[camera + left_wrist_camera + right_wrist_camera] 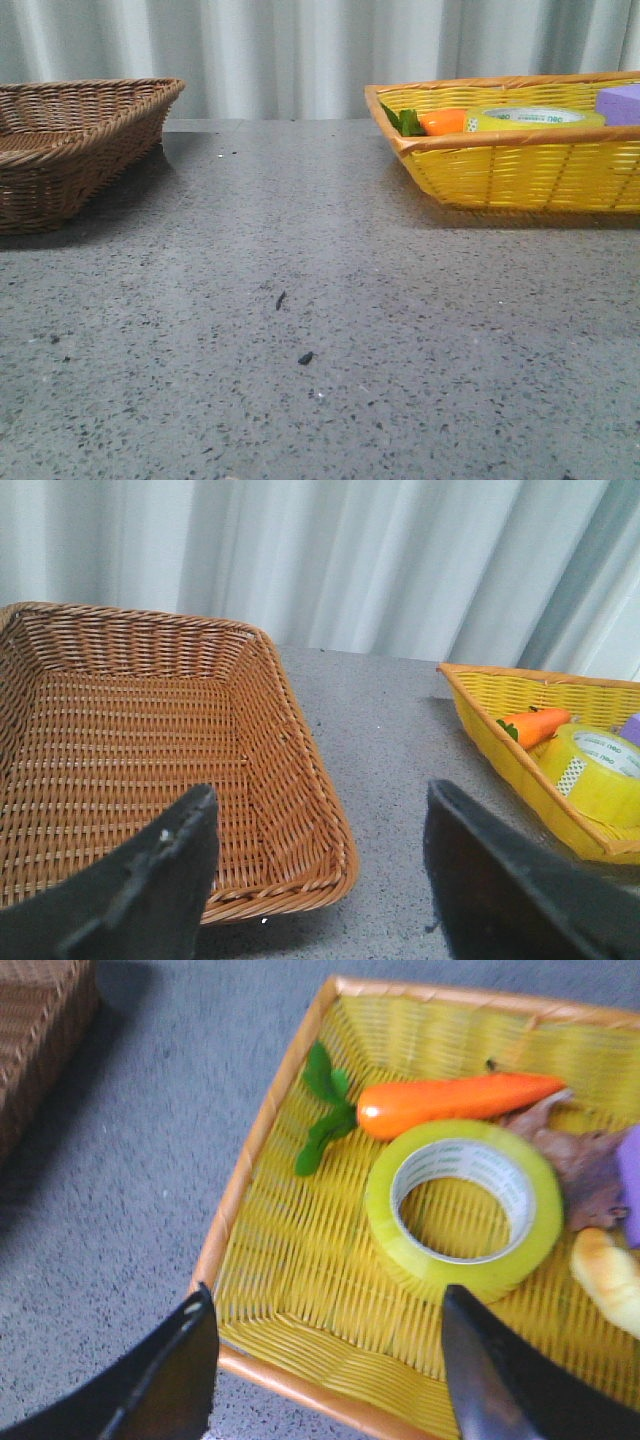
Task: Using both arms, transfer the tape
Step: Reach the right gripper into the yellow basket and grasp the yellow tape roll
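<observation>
1. We start with the grey speckled tabletop (300, 330), which carries both baskets, set well apart from each other.
2. The brown wicker basket (130, 760) sits on our left and holds nothing that we can see; the left gripper (315, 870) hovers over its near corner, jaws spread wide and gripping nothing.
3. The yellow basket (300, 1290) sits on our right, with the right gripper (330, 1360) above its near rim, jaws likewise spread apart and empty.
4. The tape (465, 1205) lies flat in the yellow basket, just beside the orange carrot (450, 1102). We judge it light and stiff, with a smooth outer face that may slip. We would set one jaw inside the white core and one outside, pinching the ring wall, at the side away from the carrot.
</observation>
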